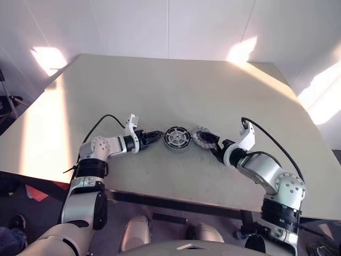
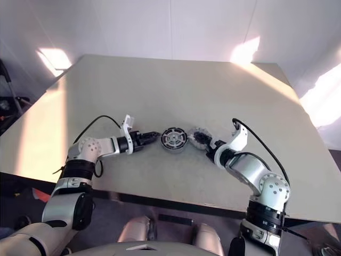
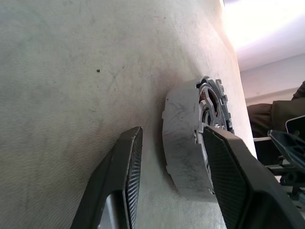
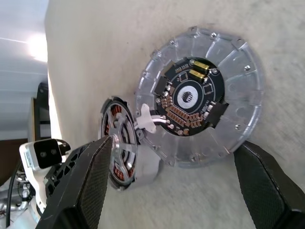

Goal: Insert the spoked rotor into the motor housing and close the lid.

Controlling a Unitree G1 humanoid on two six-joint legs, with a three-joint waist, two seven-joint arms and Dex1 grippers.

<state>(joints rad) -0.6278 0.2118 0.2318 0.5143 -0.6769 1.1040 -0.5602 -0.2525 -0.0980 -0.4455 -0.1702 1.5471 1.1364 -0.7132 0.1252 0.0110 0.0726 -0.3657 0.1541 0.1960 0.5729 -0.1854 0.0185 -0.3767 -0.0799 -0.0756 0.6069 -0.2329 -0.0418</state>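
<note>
Right gripper (image 4: 171, 186) gapes wide over lid (image 4: 202, 98) — housing (image 1: 177, 138) beside (touching).

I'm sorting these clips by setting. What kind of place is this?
Probably an indoor lab or test room: a plain beige table against bare white wall panels, carrying only the motor housing and lid.

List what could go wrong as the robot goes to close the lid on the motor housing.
1. A short white lead ties the lid to the motor housing; lifting the lid could tug the housing sideways.
2. The left gripper is open beside the housing, not clamped, so it may slide.
3. The lid is tilted up on the table; the wide-open right gripper may slip off its thin edge.
</note>
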